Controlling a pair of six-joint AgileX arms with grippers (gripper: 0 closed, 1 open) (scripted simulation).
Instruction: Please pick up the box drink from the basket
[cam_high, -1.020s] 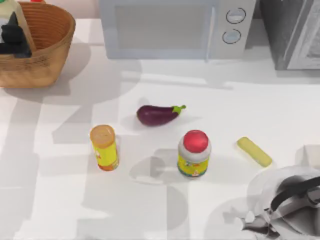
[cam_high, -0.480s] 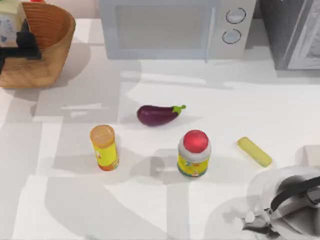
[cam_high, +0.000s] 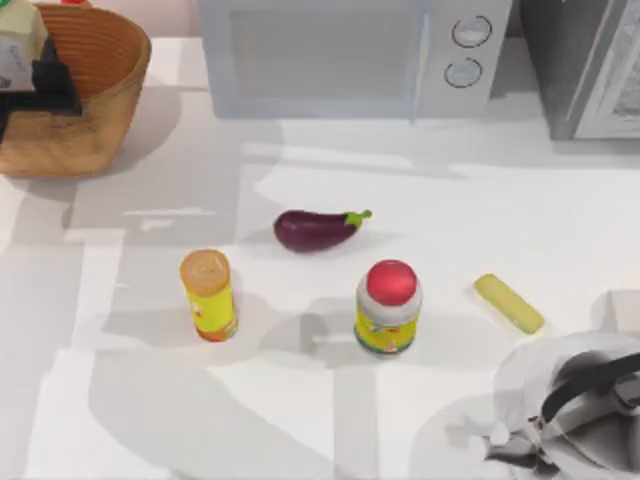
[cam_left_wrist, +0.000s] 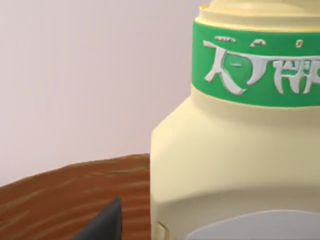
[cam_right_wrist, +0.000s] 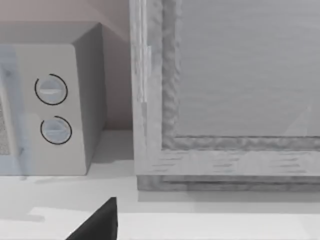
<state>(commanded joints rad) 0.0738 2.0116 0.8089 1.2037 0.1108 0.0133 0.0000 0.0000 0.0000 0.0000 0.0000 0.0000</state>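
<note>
Resting in left end effector (cam_high: 40, 85): nothing

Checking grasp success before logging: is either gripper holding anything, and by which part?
The left gripper holds nothing yet; the box drink is still in the basket. The right gripper, parked at the table's near right, holds nothing.

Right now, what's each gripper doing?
Left gripper: open beside the box drink, above the basket.
Right gripper: parked, empty.
</note>
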